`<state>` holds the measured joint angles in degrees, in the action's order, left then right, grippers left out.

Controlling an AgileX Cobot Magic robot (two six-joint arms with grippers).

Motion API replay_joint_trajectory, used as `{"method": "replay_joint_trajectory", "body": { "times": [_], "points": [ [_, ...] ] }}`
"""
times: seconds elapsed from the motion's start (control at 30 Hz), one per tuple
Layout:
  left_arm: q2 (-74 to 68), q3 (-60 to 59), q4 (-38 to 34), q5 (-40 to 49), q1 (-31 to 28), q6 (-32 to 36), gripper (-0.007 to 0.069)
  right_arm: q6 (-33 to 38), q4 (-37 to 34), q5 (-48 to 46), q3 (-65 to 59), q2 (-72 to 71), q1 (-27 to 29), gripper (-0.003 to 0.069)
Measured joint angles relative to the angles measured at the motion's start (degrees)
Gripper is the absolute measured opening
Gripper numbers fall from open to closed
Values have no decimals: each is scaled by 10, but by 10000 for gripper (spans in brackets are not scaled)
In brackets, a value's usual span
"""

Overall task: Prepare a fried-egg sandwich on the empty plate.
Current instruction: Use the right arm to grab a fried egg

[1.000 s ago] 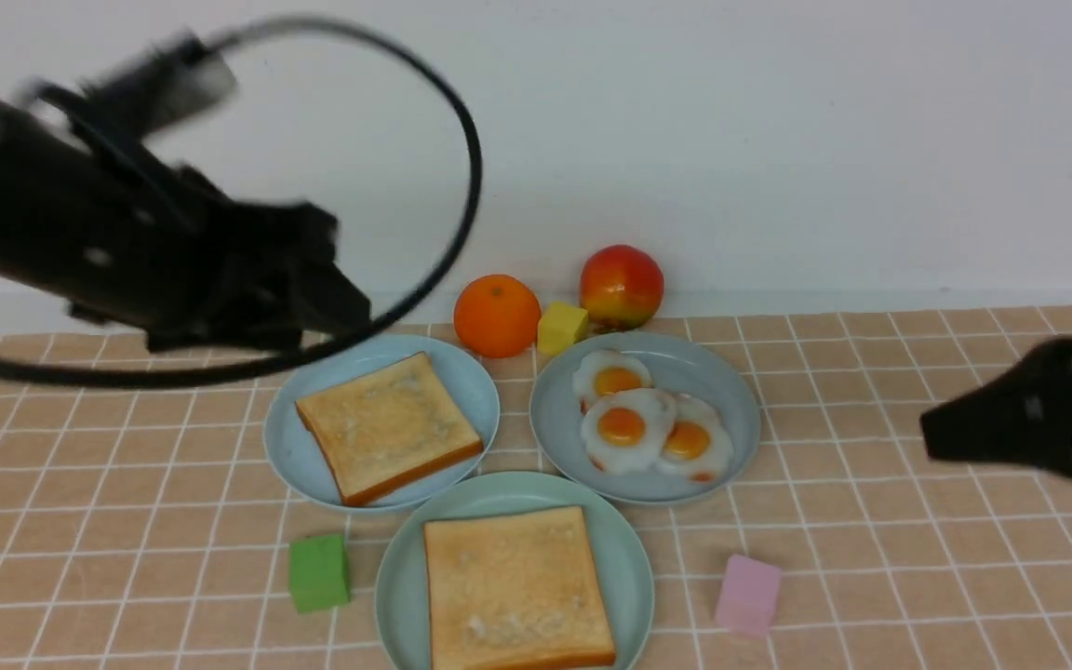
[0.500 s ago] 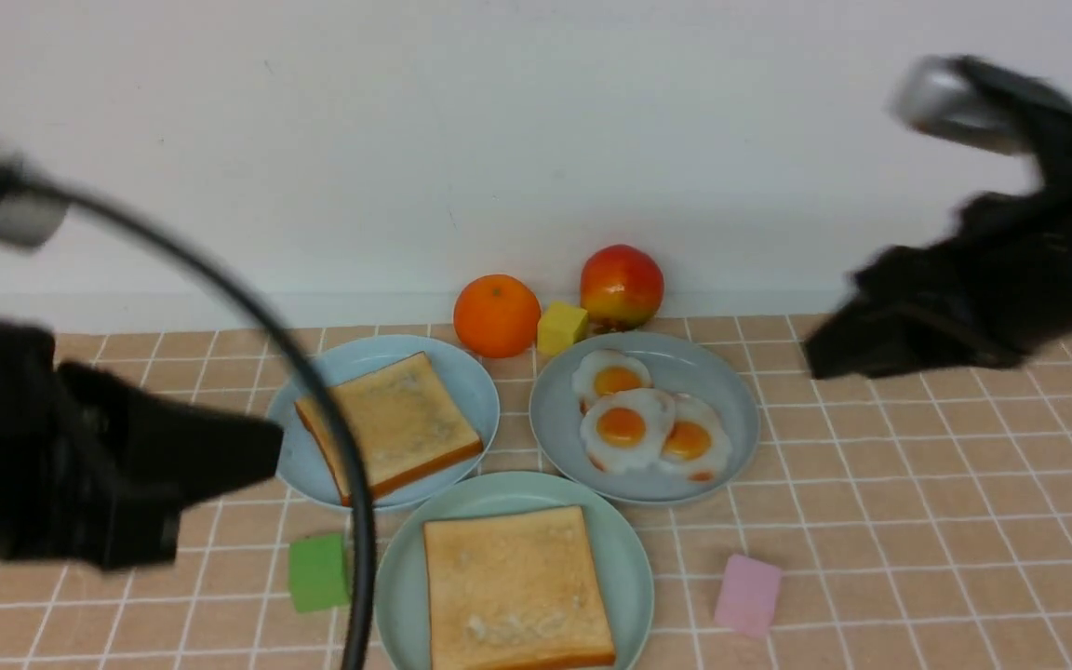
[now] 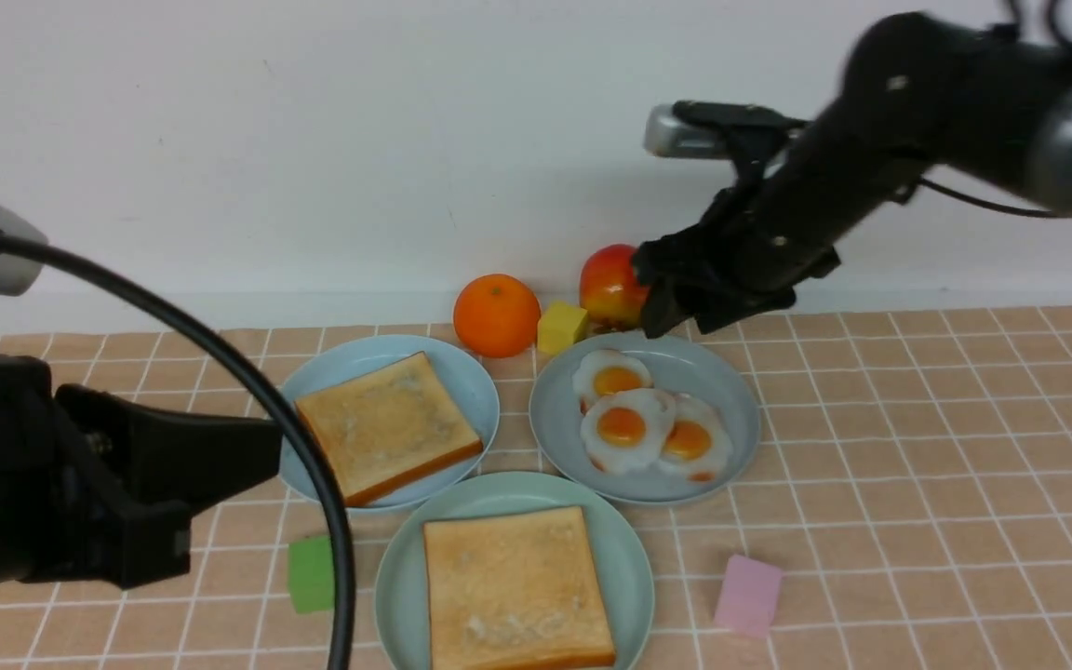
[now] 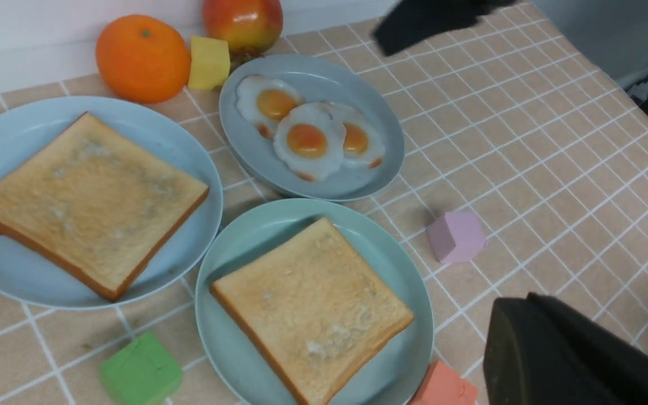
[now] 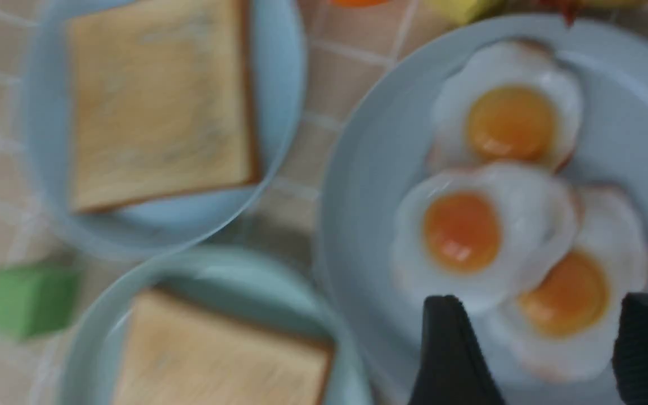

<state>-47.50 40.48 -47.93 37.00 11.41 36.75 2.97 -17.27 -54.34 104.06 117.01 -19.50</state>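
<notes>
The mint-green plate (image 3: 396,577) at the front centre bears one toast slice (image 3: 517,586). A second toast slice (image 3: 387,426) lies on the sky-blue plate (image 3: 471,372) behind it to the left. Three fried eggs (image 3: 624,426) overlap on the grey-blue plate (image 3: 731,409). My right gripper (image 3: 676,326) is open and empty, above that plate's far edge. In the right wrist view its fingers (image 5: 448,349) stand either side of the nearest egg (image 5: 568,292), apart from it. My left gripper (image 3: 271,451) is shut and empty, well above the table, to the left of the sky-blue plate.
An orange (image 3: 496,314), a yellow cube (image 3: 561,327) and an apple (image 3: 615,284) stand by the back wall. A green cube (image 3: 311,574) and a pink cube (image 3: 748,594) flank the mint plate. A salmon cube (image 4: 445,388) lies at its near edge. The left arm's cable (image 3: 313,484) hangs in front.
My right arm has swung in from the right edge, down and back to the egg plate's far rim. My left arm moved left and away from the wall, at about the same height.
</notes>
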Motion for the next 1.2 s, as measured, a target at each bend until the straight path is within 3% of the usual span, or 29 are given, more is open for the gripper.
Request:
{"method": "replay_joint_trajectory", "body": {
  "times": [0.1,0.4,0.77,0.97,1.2],
  "points": [
    [-6,0,-2,0,0,0,-13,-57,42,-21,49,58,1,400],
    [-6,0,-9,-1,3,0,-13,-140,40,-20,71,126,1,335],
    [-6,0,10,-15,110,34,-13,-168,40,-4,72,148,1,304],
    [-6,0,23,-17,116,35,-13,-179,37,-2,76,164,1,293],
    [-6,0,26,-18,116,35,-13,-193,31,-4,78,165,1,195]
  ]
}}
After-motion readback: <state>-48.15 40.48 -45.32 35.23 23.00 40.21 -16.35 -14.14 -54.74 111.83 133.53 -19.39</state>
